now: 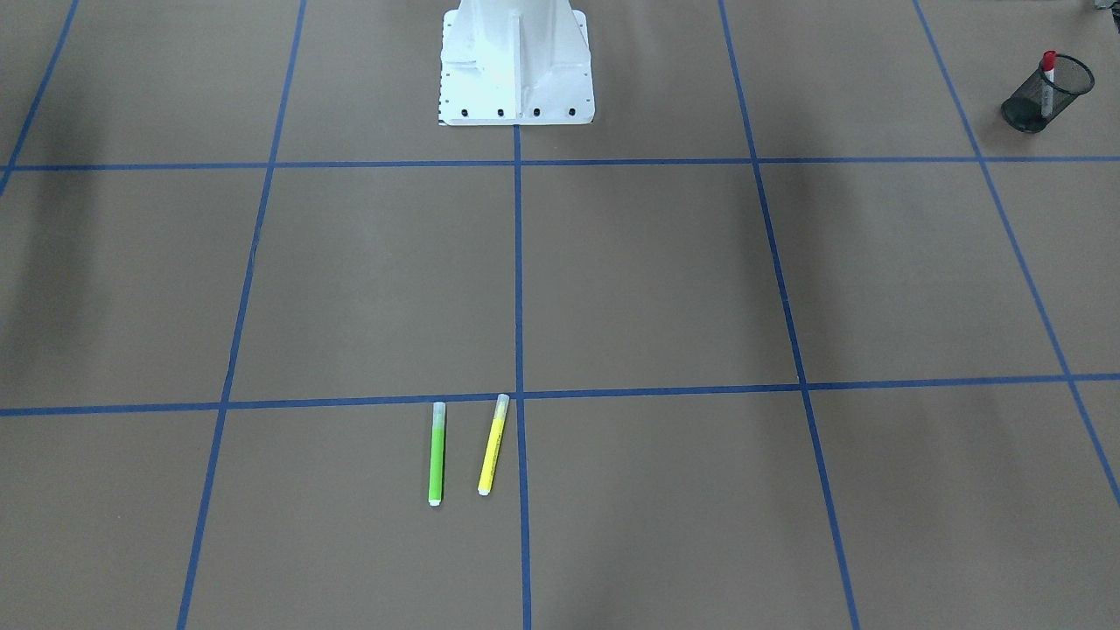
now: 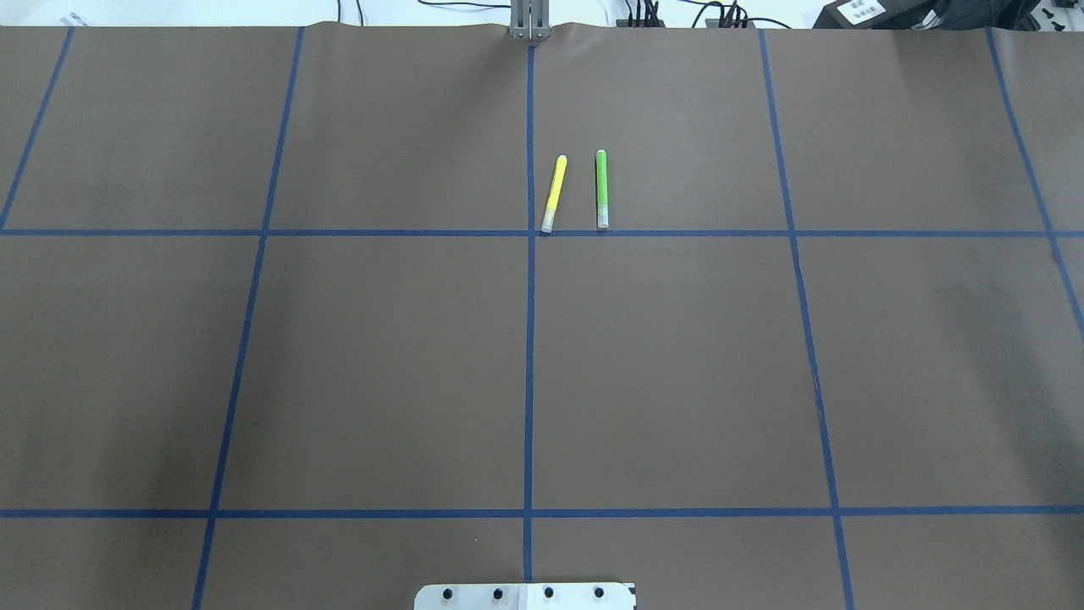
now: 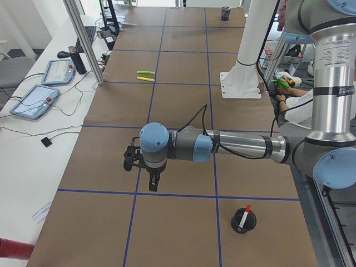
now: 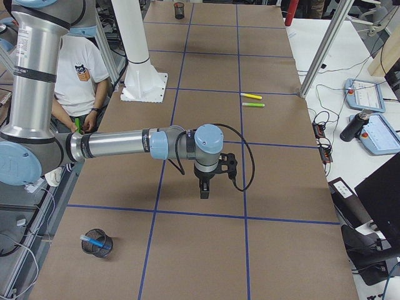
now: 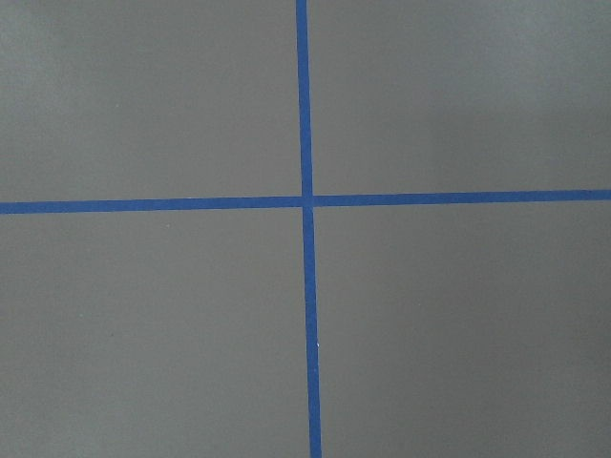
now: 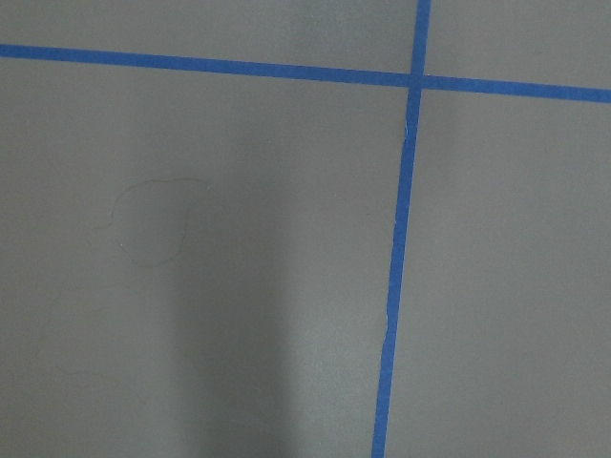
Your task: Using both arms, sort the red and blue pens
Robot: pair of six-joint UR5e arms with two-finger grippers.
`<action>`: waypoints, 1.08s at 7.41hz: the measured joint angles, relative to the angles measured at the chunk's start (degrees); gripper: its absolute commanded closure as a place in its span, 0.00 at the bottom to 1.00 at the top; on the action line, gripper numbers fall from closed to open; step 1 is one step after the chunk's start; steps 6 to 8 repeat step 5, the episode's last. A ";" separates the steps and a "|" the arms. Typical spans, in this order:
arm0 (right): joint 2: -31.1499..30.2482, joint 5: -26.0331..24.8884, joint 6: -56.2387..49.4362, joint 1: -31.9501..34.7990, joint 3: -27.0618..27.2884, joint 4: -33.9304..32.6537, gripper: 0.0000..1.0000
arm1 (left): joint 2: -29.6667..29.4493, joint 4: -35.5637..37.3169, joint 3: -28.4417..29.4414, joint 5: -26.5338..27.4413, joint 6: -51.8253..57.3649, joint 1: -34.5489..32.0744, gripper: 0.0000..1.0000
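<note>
The red pen point(image 1: 1047, 80) stands cap up in a black mesh cup point(image 1: 1025, 109); the exterior left view shows the same red pen point(image 3: 243, 216) near the table's end. The blue pen point(image 4: 92, 239) lies slanted in another mesh cup point(image 4: 97, 247) at the opposite end. My left gripper point(image 3: 153, 186) hangs above the brown table, a little away from the red pen's cup. My right gripper point(image 4: 204, 192) points down over the table's middle strip. Both show only in the side views, and both are open. Nothing hangs from either.
A green marker point(image 2: 601, 188) and a yellow marker point(image 2: 553, 193) lie side by side near the far edge. The white pedestal point(image 1: 516, 66) stands at the robot's side. A seated person point(image 4: 81, 69) is beside it. Tablets and cables lie on the white bench point(image 3: 33, 100).
</note>
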 measured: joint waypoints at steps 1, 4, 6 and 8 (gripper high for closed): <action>-0.01 0.14 -0.05 -0.03 -0.08 0.13 0.00 | -0.10 0.03 -0.12 0.08 0.09 0.03 0.00; 0.00 0.52 -0.08 -0.07 -0.11 0.94 0.00 | -0.40 -1.91 1.39 0.00 0.32 0.18 0.00; 0.01 0.53 -0.08 -0.07 -0.05 1.02 0.00 | -0.37 -2.26 1.65 0.22 0.41 0.20 0.00; 0.01 0.53 -0.08 -0.07 -0.05 1.02 0.00 | -0.37 -2.26 1.65 0.22 0.41 0.20 0.00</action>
